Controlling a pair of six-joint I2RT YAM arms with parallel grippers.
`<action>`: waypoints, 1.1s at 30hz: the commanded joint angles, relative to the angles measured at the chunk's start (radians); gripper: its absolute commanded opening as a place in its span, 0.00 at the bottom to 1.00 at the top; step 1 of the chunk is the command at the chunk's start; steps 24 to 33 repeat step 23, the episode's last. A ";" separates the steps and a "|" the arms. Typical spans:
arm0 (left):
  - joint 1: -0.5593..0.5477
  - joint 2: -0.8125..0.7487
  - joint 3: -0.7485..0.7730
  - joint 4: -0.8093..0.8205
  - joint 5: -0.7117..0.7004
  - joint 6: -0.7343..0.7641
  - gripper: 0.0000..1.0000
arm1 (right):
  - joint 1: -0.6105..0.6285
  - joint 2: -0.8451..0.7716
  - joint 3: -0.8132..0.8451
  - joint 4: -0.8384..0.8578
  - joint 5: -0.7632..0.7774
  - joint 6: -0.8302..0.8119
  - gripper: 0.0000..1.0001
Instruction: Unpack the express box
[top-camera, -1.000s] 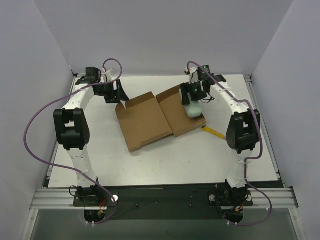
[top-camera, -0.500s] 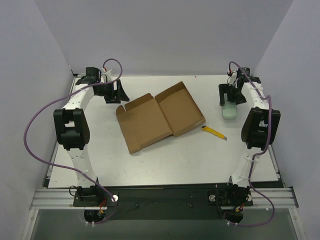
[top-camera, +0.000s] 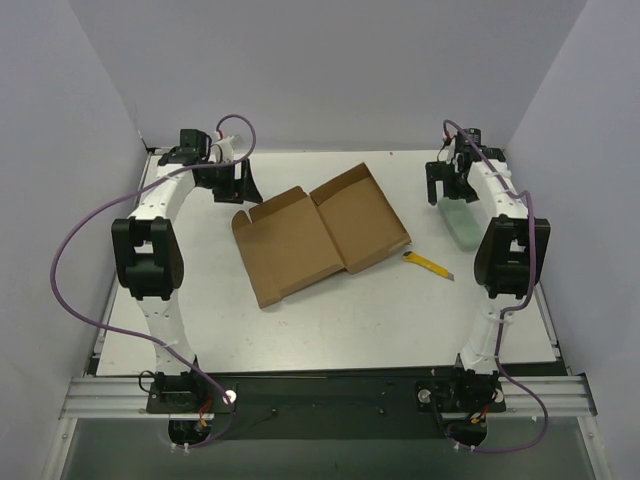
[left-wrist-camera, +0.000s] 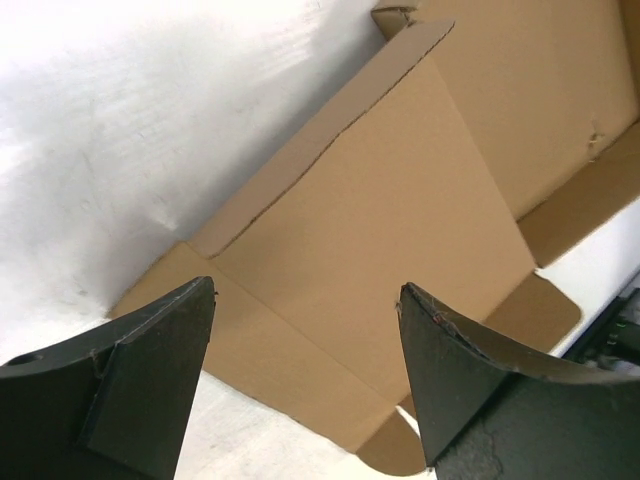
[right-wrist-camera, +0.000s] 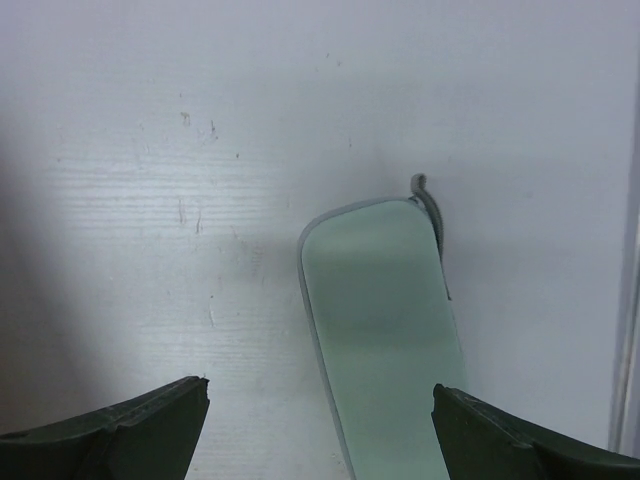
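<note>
Express box (top-camera: 318, 233) was opened, emptied; green item (top-camera: 463, 222) was laid right. Left tool (top-camera: 232, 183), right tool (top-camera: 444, 188) were seen spread wide, empty.

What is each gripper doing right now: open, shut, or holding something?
Left gripper: open, empty, near the express box.
Right gripper: open, empty, over the pale green pouch.

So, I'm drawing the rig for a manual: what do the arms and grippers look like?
The left arm and right arm are white with black joint housings, each trailing a purple cable. The left gripper and right gripper have dark, wedge-shaped fingers.
</note>
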 joint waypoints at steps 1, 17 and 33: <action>-0.009 -0.007 0.156 -0.026 -0.147 0.124 0.85 | 0.082 -0.139 0.087 -0.021 0.194 0.095 1.00; 0.089 -0.003 0.488 -0.085 -0.432 0.135 0.97 | 0.135 -0.228 0.516 -0.192 0.388 0.122 1.00; 0.152 -0.001 0.549 -0.080 -0.321 0.056 0.97 | 0.142 -0.390 0.366 -0.037 0.408 0.043 1.00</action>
